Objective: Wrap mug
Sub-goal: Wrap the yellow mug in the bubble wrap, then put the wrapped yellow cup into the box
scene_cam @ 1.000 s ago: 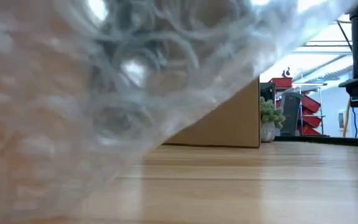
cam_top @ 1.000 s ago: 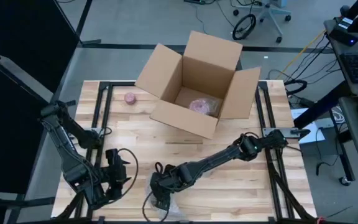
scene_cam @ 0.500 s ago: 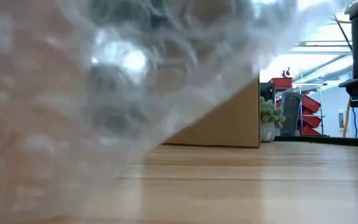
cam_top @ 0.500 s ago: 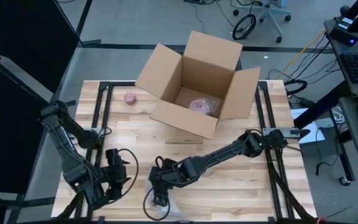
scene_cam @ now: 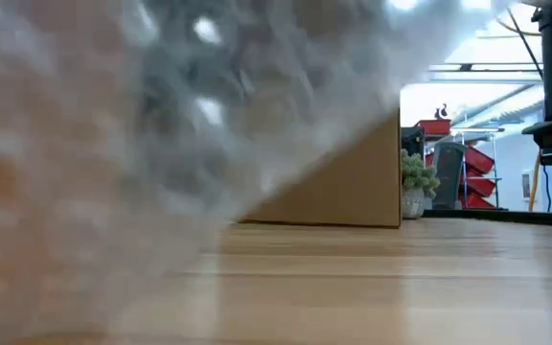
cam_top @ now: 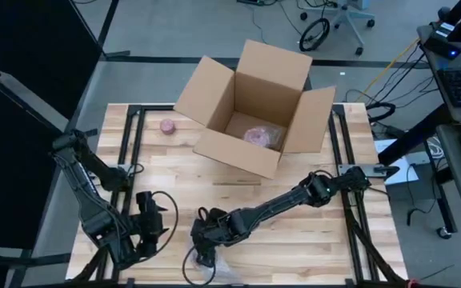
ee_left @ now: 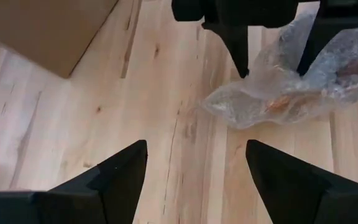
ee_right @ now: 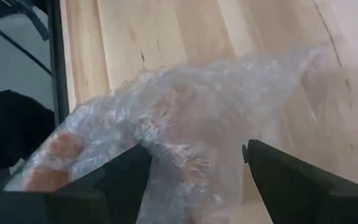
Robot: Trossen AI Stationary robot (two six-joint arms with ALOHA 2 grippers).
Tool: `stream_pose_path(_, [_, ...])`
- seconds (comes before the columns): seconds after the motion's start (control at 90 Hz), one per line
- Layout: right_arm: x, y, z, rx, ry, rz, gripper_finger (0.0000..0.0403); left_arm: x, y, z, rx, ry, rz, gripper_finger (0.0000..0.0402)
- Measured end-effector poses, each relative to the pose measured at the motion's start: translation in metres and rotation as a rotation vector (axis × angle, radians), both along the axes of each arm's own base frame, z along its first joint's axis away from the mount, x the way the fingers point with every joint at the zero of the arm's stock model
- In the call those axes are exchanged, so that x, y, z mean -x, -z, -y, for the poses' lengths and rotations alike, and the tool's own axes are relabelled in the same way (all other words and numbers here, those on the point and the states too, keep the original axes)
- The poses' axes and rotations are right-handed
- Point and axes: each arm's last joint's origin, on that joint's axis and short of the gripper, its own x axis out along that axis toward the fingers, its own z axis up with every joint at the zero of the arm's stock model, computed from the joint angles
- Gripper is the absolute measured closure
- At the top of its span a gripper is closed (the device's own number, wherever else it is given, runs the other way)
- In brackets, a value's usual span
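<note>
High view shows you the right gripper (cam_top: 202, 258) spread wide over the clear bubble-wrapped orange mug bundle (ee_left: 303, 78) at the wooden table's (cam_top: 294, 232) near edge, gripping nothing; left gripper (ee_left: 194, 163) waits open beside it.

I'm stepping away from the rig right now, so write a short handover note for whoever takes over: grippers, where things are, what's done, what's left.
Right gripper: open, fingers either side of the bubble-wrap bundle at the table's near edge. Nothing gripped.
Left gripper: open, empty, waiting at the near left corner, facing the bundle.
Cardboard box: open at the far side, one wrapped item already inside. Small pink object lies left of it.
Done: something orange-brown sits loosely in the wrap.
Left: close the wrap; boxing probably follows.
</note>
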Motion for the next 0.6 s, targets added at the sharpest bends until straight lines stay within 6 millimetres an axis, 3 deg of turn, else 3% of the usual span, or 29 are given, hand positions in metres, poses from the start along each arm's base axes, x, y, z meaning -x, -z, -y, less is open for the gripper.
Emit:
stream_pose_path(0.233, [0.001,0.007,0.000,0.010,-0.008,-0.031,0.0149,0.000,0.000,0.000,0.002,0.000,0.002,0.0139])
stream_pose_path(0.6, [-0.004,0.058,-0.003,-0.027,0.020,-0.157,0.0149,-0.001,0.000,0.001,0.007,0.003,0.006,0.0139])
